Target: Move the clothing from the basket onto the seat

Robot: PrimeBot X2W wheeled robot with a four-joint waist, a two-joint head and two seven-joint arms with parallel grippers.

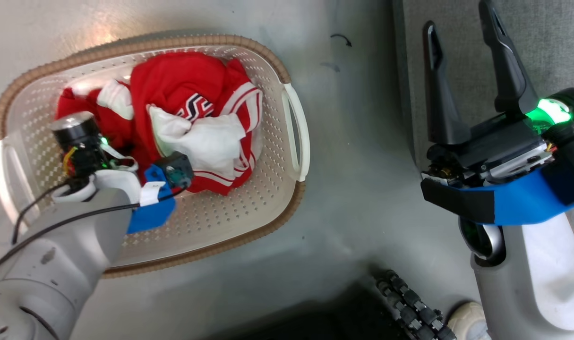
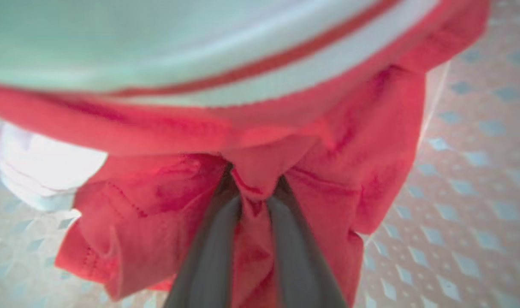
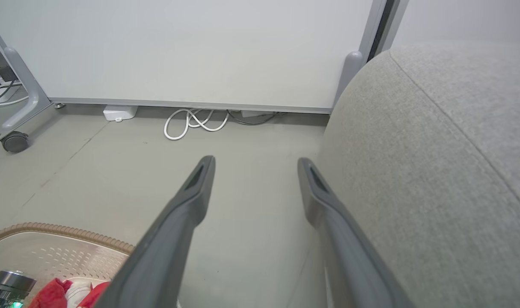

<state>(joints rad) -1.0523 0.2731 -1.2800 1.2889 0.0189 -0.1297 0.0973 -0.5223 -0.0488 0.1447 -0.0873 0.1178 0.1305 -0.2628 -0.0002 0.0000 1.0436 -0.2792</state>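
Inside the basket [image 1: 249,208], the left gripper [image 2: 252,188] pinches a fold of the red clothing [image 1: 183,89] heaped toward the far rim. The right gripper [image 3: 255,161] hangs spread open over the floor [image 3: 114,179], just beside the seat [image 3: 435,171].

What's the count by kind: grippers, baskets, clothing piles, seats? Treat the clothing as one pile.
grippers: 2 (left gripper shut on the clothing pile, right gripper open)
basket: 1
clothing pile: 1, in the basket; number of garments can't be told
seat: 1
total: 5
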